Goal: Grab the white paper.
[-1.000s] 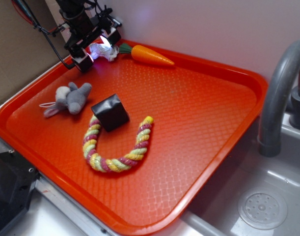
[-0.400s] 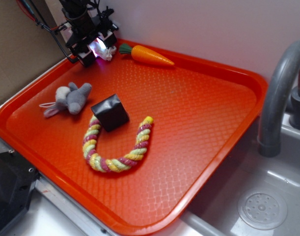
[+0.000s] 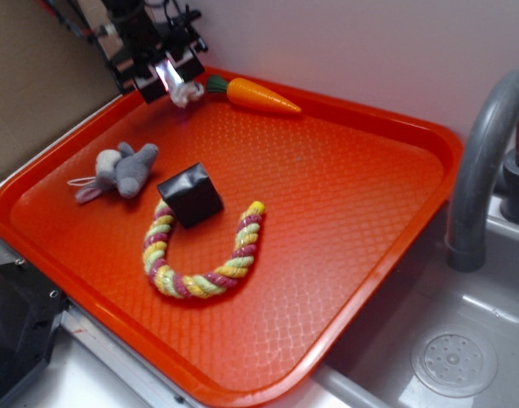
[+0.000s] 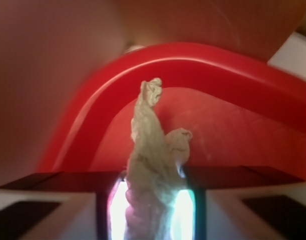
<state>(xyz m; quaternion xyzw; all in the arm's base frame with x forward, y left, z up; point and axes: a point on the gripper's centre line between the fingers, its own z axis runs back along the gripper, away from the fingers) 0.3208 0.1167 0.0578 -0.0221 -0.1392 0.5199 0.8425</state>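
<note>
Tool (image 3: 176,78) is clamped on the paper (image 3: 188,93), which hangs from it just above the tray's (image 3: 369,255) far corner, beside the carrot (image 3: 261,96). Wrist view confirms the wad pinched between the fingers. Grasp judged made; next, a clear lift without slackening.

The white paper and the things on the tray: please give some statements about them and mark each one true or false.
1. The end effector is shut on the white paper. True.
2. The toy carrot lies at the tray's far edge. True.
3. The black block sits on the plush mouse. False: they are apart; the block touches the rope toy.
4. The paper lies flat on the tray. False: it hangs, pinched, between the fingers.
</note>
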